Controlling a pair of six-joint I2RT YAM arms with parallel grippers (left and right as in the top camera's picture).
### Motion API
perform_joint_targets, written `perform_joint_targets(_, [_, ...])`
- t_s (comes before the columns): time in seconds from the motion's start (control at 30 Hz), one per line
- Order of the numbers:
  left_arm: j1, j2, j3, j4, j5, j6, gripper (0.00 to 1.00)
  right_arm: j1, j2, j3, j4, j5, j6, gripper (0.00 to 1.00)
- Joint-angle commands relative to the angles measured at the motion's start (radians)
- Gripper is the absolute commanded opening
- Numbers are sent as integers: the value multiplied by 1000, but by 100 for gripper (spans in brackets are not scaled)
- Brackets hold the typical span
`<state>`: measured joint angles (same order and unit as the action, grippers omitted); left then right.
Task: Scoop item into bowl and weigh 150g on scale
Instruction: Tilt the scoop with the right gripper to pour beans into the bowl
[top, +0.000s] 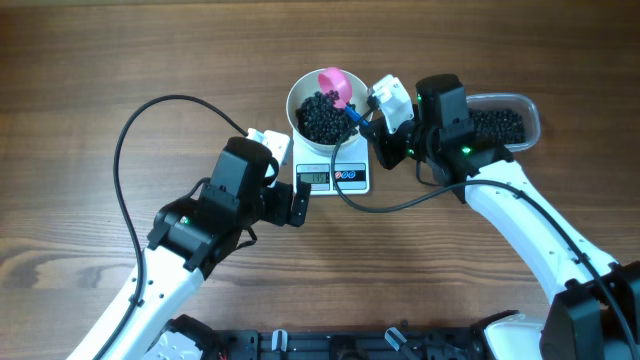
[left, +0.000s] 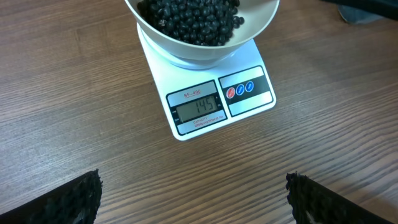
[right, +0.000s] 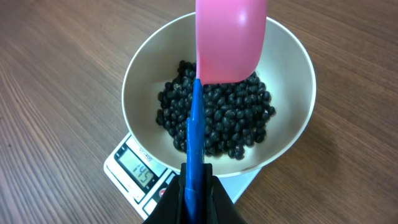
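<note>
The right gripper (right: 194, 186) is closed on the blue handle of a pink scoop (right: 230, 43). It holds the scoop over the white bowl (right: 137, 81), so that whatever leaves the scoop falls inside and not on the wood. I see no beans on the pink part that is visible, so I think this load is already poured out.

The black beans (right: 217, 118) lie as a loose heap in the bottom of the bowl. The bowl stands on the kitchen scale (left: 249, 102) and is wider than the platform. For this reason the display (left: 198, 107) sticks out in front of the bowl, where it can be read. It shows 145, so I judge that the weight is a little under the target and that only a small portion is missing.

The left gripper (left: 193, 193) is wide open and holds nothing. It hangs just in front of the scale with its camera turned to the display, probably to read it.

A clear plastic tub (top: 530, 105) with more beans stands to the right of the scale, close to the right arm, so the way for the next scoop is short.

The table (top: 90, 60) is brown wood with a clear grain, matte and flat. The scale is toward its far side, about in the middle. A black cable (top: 125, 150) makes a loop on the left part. Nothing of the room is visible beyond the table.
</note>
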<state>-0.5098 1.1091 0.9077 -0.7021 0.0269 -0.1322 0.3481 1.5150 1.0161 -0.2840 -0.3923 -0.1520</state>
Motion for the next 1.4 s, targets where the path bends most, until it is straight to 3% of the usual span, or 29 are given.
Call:
perform_joint_targets(0.0, [-5, 0, 3, 3, -6, 20, 100, 3, 6, 6, -10, -94, -62, 4])
perform_joint_targets(0.2, [-5, 0, 3, 3, -6, 20, 100, 3, 6, 6, -6, 38, 13, 4])
perform_joint_targets(0.97, [-5, 0, 3, 3, -6, 20, 100, 4, 6, 6, -8, 11, 5, 4])
perform_joint_targets(1.17, [-5, 0, 3, 3, -6, 20, 100, 15, 6, 6, -23, 16, -238, 4])
perform_joint_targets(1.37, [-5, 0, 3, 3, -6, 20, 100, 19, 6, 6, -22, 114, -294, 4])
